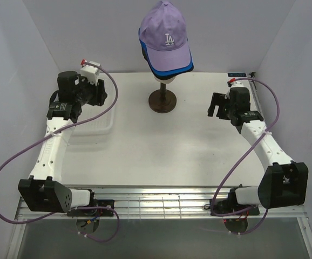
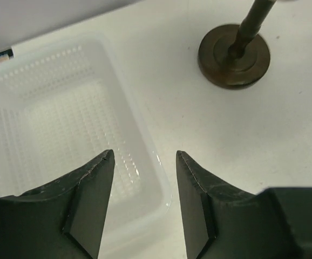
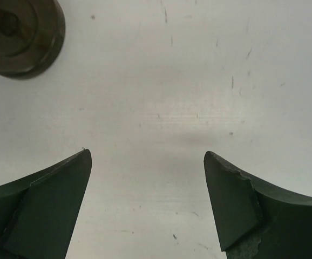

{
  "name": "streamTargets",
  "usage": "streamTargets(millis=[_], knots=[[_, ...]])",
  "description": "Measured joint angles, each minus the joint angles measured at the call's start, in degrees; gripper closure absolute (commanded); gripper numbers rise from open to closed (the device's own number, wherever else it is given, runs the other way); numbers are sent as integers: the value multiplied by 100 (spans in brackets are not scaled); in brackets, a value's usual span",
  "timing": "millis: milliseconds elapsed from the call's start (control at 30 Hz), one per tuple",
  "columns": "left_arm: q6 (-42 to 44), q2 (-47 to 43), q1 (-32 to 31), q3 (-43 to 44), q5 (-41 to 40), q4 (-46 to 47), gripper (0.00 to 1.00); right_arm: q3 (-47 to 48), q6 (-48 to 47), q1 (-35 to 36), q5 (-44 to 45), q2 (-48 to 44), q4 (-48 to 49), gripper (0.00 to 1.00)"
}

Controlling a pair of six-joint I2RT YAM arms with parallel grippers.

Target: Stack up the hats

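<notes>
Overhead: the hats (image 1: 165,48) sit stacked on a head (image 1: 164,80) atop a brown stand (image 1: 163,101) at the far middle of the worktop (image 1: 161,156). The lavender cap (image 1: 165,32), with a white LA logo, is uppermost. A blue cap (image 1: 187,67) shows just under its brim, and a dark cap (image 1: 164,73) shows under that. The left hand (image 1: 99,96) hangs over the far end of a white basket (image 1: 99,125), left of the stand. The right hand (image 1: 216,105) hangs to the stand's right, well apart from it. Neither hand touches the hats.

Left wrist: the left hand (image 2: 145,156) is spread, with nothing between its fingers. It hangs over the right rim of the basket (image 2: 53,124). The stand's round base (image 2: 234,54) rests on the worktop (image 2: 264,140) at upper right.

Right wrist: the right hand (image 3: 148,156) is spread wide and holds nothing, above the scuffed worktop (image 3: 199,81). The base (image 3: 21,32) shows in the upper-left corner.
</notes>
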Motion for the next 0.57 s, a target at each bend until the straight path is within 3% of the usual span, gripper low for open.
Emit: streamTargets(millis=[333,567], knots=[[-17,-704,308,-2205,-487,-337,39,-1333,461,4,184,-647,15,10],[-7,-826,538,-2719,-566,-411,39,-1751,540,7,221,-748,94,11]])
